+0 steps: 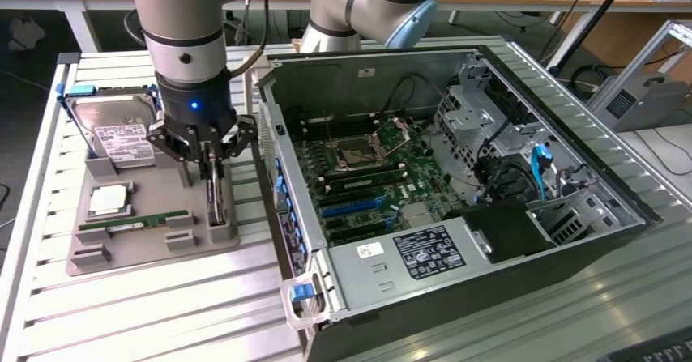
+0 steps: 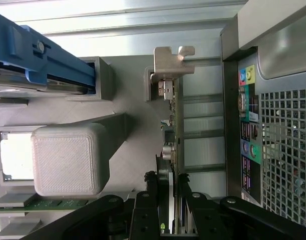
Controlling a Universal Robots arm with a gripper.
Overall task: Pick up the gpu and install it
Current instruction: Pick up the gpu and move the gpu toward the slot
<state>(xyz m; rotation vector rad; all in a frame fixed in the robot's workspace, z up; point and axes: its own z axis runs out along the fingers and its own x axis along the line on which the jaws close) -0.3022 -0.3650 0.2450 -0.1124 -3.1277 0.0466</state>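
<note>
The gpu stands on its edge in a slot of the grey printed holder, at the exterior view's left of the open computer case. My gripper reaches straight down onto the card's top edge. In the wrist view the gpu runs away from me as a thin green board, with its silver end bracket at the far end. My gripper has its black fingers pressed against both faces of the card, shut on it.
The holder also carries a hard drive, a silver chip and a RAM stick. The open case lies close beside the holder, with the motherboard and its blue slot exposed. The case's rear port panel is right beside the card.
</note>
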